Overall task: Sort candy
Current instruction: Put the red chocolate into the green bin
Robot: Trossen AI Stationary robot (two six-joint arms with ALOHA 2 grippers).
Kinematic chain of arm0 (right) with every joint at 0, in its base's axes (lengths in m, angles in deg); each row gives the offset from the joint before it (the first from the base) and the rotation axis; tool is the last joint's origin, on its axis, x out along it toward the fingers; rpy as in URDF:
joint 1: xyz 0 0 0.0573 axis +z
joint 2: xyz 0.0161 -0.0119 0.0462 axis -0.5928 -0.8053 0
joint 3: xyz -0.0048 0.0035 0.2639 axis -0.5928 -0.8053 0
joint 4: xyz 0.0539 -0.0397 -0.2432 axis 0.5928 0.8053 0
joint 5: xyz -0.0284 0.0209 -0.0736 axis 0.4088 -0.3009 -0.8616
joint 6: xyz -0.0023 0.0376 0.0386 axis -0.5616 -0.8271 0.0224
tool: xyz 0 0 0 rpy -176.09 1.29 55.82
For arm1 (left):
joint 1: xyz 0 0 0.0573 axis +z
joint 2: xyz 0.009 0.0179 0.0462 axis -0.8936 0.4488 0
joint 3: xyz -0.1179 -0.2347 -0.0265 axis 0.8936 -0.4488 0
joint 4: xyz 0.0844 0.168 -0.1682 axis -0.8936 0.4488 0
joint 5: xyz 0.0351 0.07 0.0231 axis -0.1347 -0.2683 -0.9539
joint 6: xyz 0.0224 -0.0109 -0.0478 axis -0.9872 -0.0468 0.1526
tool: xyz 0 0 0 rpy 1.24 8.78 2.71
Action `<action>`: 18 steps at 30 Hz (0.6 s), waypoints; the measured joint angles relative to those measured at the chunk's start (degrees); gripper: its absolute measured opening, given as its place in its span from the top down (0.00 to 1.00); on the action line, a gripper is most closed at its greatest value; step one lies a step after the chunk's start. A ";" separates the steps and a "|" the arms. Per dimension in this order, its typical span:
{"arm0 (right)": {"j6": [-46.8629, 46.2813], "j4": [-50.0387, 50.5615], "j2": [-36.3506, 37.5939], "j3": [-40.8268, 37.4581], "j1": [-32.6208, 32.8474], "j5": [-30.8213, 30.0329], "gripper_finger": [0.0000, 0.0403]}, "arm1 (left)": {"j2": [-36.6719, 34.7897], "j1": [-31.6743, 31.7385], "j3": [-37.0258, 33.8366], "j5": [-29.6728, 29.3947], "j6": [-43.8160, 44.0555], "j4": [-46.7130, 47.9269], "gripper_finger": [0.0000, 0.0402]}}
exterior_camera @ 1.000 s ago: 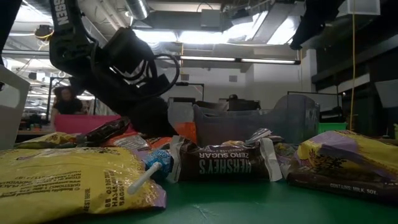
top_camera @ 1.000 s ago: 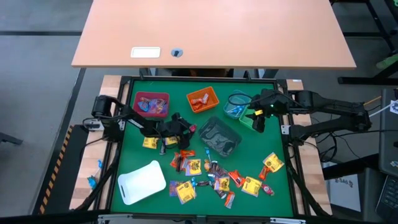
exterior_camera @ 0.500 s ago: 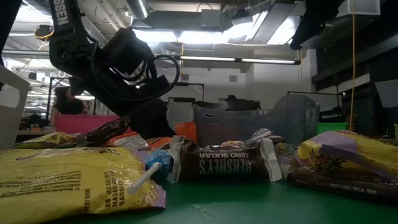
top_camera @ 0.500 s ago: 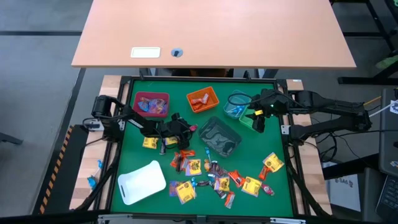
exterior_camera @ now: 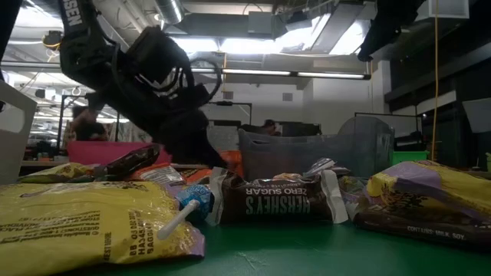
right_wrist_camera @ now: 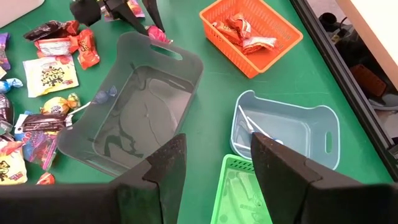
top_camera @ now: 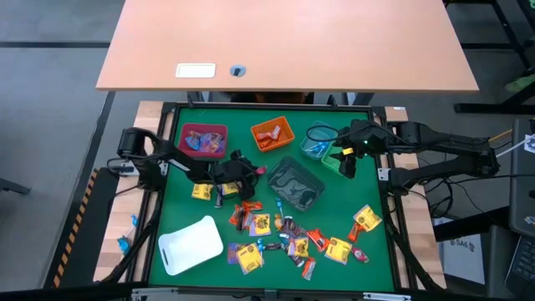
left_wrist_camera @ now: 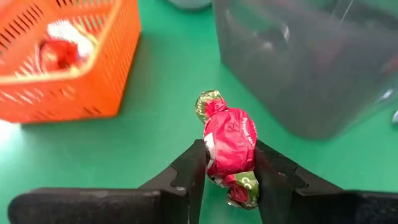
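The left arm has lifted slightly, its claw (left_wrist_camera: 229, 163) pinching a red foil-wrapped candy (left_wrist_camera: 229, 148) with green twisted ends.

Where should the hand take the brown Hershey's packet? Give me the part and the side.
Grip the brown Hershey's packet across its puffed middle, coming straight down from above. It lies flat on the green mat, its crimped ends are thin flaps, and a blue-wrapped lollipop and a yellow packet crowd those ends. The left hand holds a red candy.
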 joint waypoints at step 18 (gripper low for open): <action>8.69 -13.44 -0.61 0.04 0.04 -0.02 0.55 | -19.10 0.79 0.00 -2.19 0.14 4.14 0.75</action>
